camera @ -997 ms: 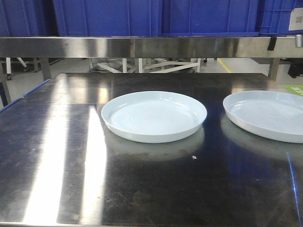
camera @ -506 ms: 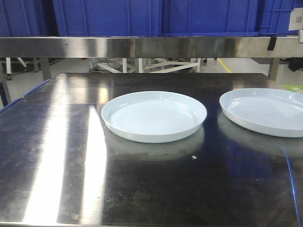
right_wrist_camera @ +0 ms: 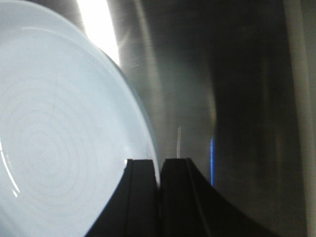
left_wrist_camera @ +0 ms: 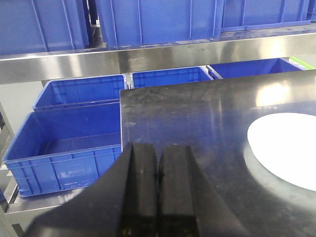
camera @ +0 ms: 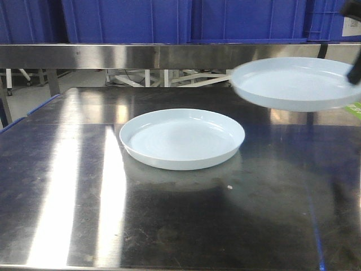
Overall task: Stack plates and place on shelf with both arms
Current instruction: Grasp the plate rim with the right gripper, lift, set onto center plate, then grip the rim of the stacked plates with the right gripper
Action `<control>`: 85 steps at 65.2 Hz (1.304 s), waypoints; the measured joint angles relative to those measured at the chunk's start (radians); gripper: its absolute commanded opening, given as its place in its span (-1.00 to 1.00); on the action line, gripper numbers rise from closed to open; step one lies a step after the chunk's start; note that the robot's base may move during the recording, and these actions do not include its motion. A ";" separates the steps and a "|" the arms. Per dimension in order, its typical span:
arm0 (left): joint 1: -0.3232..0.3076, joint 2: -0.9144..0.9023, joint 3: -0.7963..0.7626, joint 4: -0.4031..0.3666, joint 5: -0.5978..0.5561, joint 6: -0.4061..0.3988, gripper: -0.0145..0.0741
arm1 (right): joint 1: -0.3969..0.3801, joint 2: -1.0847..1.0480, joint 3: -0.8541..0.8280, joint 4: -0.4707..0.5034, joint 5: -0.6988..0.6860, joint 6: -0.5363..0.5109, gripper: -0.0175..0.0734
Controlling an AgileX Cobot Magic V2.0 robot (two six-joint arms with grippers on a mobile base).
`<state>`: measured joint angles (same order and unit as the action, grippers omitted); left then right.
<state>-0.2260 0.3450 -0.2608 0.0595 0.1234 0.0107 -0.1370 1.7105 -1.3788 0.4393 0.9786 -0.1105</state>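
Observation:
One pale bluish-white plate (camera: 181,138) lies flat on the steel table (camera: 84,192) near its middle; its edge also shows at the right of the left wrist view as a white plate (left_wrist_camera: 286,148). A second plate (camera: 296,83) hangs blurred in the air at the upper right, level with the shelf edge (camera: 141,55). My right gripper (right_wrist_camera: 159,170) is shut on that plate's rim, the plate (right_wrist_camera: 59,143) filling the left of its view; only a dark bit of it (camera: 354,73) shows in the front view. My left gripper (left_wrist_camera: 158,163) is shut on nothing, above the table's left part.
Blue crates (camera: 186,20) stand on the shelf above the table. Open blue bins (left_wrist_camera: 74,143) sit beyond the table's left edge, on a lower level. A small white speck (camera: 229,187) lies on the table in front of the resting plate.
The right-hand plate has come off the table and risen up and leftward to shelf height. The middle plate has stayed put.

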 measured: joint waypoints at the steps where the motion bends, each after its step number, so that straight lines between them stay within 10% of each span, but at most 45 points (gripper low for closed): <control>1: 0.000 0.000 0.000 0.000 0.000 0.000 -0.49 | 0.019 0.000 0.000 0.005 -0.002 0.000 -0.51; 24: 0.000 0.000 0.000 0.000 0.000 0.000 -0.49 | 0.287 0.104 0.000 0.036 -0.165 -0.006 -0.51; 36: 0.000 0.000 0.000 0.000 0.000 0.000 -0.49 | 0.321 0.154 0.000 0.053 -0.214 -0.006 -0.43; 53: 0.000 0.000 0.000 0.000 0.000 0.000 -0.49 | 0.342 0.181 0.000 0.059 -0.223 -0.006 0.16; 85: 0.000 0.000 0.000 0.000 0.000 0.000 -0.49 | 0.380 0.225 -0.008 0.031 -0.236 -0.006 0.17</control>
<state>-0.2260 0.3450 -0.2608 0.0595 0.1234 0.0107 0.2428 1.9350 -1.3866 0.4706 0.7427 -0.1162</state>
